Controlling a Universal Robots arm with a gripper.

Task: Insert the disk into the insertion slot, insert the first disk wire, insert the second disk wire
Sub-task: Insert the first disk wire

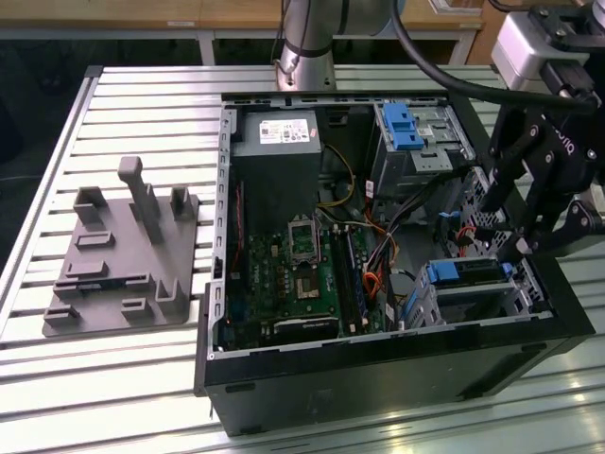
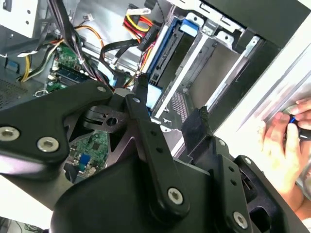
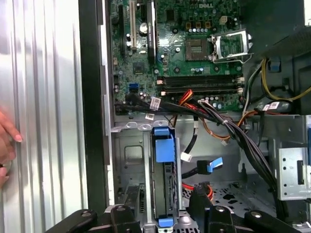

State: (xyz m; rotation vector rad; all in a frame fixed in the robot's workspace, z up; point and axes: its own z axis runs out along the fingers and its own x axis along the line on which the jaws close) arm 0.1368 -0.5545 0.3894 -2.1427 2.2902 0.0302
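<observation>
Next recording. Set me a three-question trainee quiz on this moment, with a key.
1. True or false: the disk sits in the slot.
2. Multiple choice: the hand is A) shut on the disk, B) open, near the slot, C) pressed flat on the disk.
3. Fill in: the carrier around the disk is coloured ____.

Key: 1 true; 2 B; 3 blue.
</observation>
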